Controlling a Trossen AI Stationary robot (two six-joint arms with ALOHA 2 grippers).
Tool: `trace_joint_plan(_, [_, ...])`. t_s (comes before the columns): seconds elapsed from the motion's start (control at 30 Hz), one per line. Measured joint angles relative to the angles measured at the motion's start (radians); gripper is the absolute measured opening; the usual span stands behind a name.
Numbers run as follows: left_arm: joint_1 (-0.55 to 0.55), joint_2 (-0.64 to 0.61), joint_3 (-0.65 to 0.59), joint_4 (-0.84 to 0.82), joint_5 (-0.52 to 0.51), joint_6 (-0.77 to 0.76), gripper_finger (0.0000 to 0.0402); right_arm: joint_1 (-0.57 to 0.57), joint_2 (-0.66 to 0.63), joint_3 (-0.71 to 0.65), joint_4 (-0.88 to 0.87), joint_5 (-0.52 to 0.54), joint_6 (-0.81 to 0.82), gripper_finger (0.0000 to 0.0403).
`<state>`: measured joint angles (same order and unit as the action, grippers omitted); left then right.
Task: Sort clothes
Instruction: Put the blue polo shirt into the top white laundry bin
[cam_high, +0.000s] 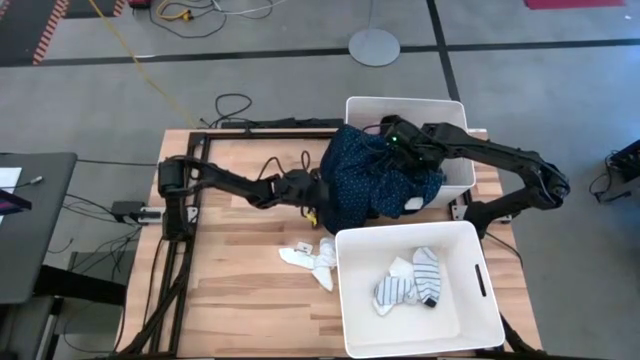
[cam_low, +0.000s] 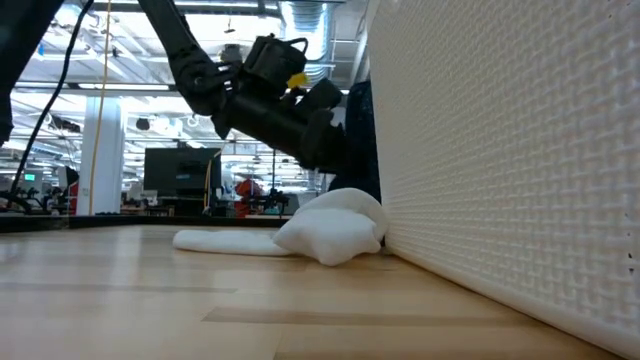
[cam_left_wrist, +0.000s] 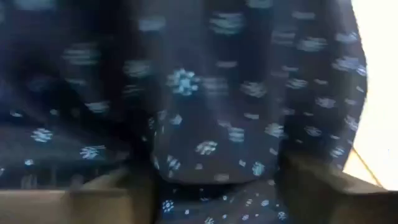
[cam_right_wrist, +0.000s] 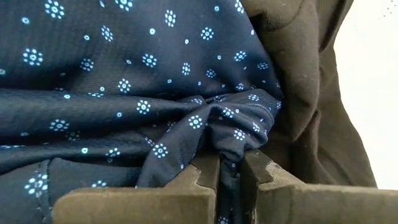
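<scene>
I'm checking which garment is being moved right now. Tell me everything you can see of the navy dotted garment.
The navy dotted garment is thin, soft dark-blue fabric printed with small pale flower-like dots. It is bunched and creased, draped over the near edge of the far white bin and down toward the table. The right gripper pinches a gathered fold of it; the left gripper is at its other side. A black garment lies against it.

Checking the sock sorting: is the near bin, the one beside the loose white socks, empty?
No. In the high view the near bin already holds a striped sock and other socks.
</scene>
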<state>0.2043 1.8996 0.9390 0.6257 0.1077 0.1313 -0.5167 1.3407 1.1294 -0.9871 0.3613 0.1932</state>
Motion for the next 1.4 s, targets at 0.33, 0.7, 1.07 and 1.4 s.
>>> trace_joint_plan(0.33, [-0.065,-0.041,0.001,-0.108,0.032,0.088,0.0008,0.0,0.0,0.0,0.0,-0.002,-0.008,0.004])
trace_joint_plan(0.7, [-0.169,-0.398,0.0,-0.296,-0.076,0.206,0.0002,0.058,-0.116,-0.002,0.051,-0.006,-0.022,0.0066])
trace_joint_plan(1.07, [-0.139,-0.571,0.143,-0.407,-0.114,0.281,0.0001,0.17,-0.31,-0.002,0.134,-0.007,-0.044,0.0169])
trace_joint_plan(1.4, [-0.074,-0.392,0.457,-0.537,-0.05,0.331,0.0,0.287,-0.449,-0.001,0.177,0.004,-0.044,0.0214])
